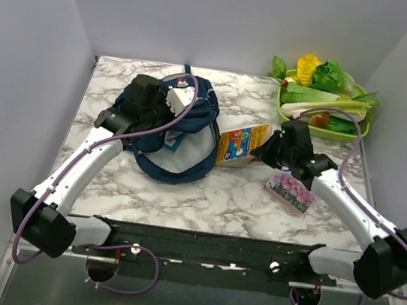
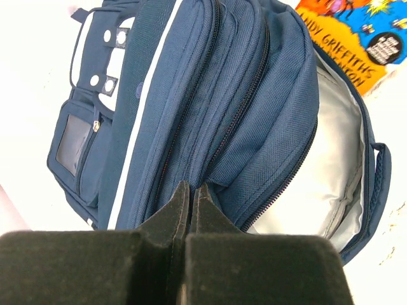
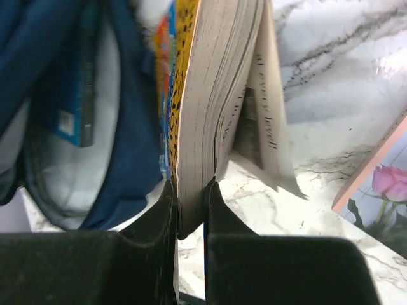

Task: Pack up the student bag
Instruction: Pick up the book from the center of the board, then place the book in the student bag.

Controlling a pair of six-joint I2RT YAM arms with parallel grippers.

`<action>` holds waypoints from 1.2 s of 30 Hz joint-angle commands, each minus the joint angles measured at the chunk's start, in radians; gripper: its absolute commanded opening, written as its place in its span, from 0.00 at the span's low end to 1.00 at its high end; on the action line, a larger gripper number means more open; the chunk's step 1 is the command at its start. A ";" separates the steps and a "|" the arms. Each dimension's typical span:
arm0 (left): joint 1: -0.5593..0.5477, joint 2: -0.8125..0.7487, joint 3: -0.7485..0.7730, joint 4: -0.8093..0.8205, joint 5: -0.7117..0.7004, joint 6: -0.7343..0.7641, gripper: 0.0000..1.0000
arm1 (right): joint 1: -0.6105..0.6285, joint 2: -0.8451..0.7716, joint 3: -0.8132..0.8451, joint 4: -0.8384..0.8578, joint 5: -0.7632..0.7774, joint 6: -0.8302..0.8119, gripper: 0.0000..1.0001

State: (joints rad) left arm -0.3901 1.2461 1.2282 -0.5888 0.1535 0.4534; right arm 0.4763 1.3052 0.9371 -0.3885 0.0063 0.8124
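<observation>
Starting from above, where is the backpack (image 1: 182, 146) found?

It is seen left of centre on the marble table (image 1: 219, 200), with its mouth gaping toward the right. The left gripper (image 1: 156, 112) is set on its upper side, apparently so that the mouth is held agape. Just right of the mouth, a book (image 1: 241, 144) is gripped by the right gripper (image 1: 264, 152). A flower-printed book (image 1: 290, 191) lies at the lower right, and a green tray (image 1: 281, 103) of vegetables is seen in the upper right corner, well apart.

What is added by the left wrist view?

The backpack (image 2: 210, 114) fills the frame, and its pale lining is exposed at the right. The left gripper (image 2: 189, 194) is seen at bottom centre, pressed together, with its tips against a fold beside a zip. Whether cloth is nipped between them cannot be told. A corner of the book (image 2: 356, 38) is caught at the upper right.

And by the right wrist view?

The right gripper (image 3: 189, 197) is narrowed onto the lower edge of the book (image 3: 210, 95), which is stood on edge. The front cover and most pages are clamped, while the last leaves are left hanging loose to the right. The backpack (image 3: 127, 159) lies at the left, just beside the book, with a blue item (image 3: 70, 121) visible inside. The edge-on hold is judged to be meant for sliding the book into the mouth. The flower-printed book (image 3: 381, 184) is glimpsed at the lower right.
</observation>
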 commanded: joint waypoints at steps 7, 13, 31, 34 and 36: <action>0.002 0.009 0.093 0.168 0.004 -0.098 0.00 | 0.002 -0.342 0.115 -0.153 -0.074 -0.061 0.01; 0.002 0.001 0.080 0.167 0.011 -0.093 0.00 | 0.004 -0.346 0.127 -0.044 -0.253 0.011 0.01; 0.000 0.006 0.203 0.118 0.112 -0.197 0.00 | 0.024 -0.201 0.046 0.238 -0.543 0.186 0.01; -0.003 0.006 0.237 0.096 0.139 -0.213 0.00 | 0.031 -0.136 0.052 0.279 -0.560 0.203 0.01; -0.003 0.006 0.249 0.081 0.153 -0.214 0.00 | 0.036 -0.086 0.057 0.304 -0.569 0.214 0.01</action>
State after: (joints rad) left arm -0.3874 1.2881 1.3796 -0.6147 0.2131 0.2832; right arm 0.4980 1.1694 0.9787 -0.2375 -0.4767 0.9794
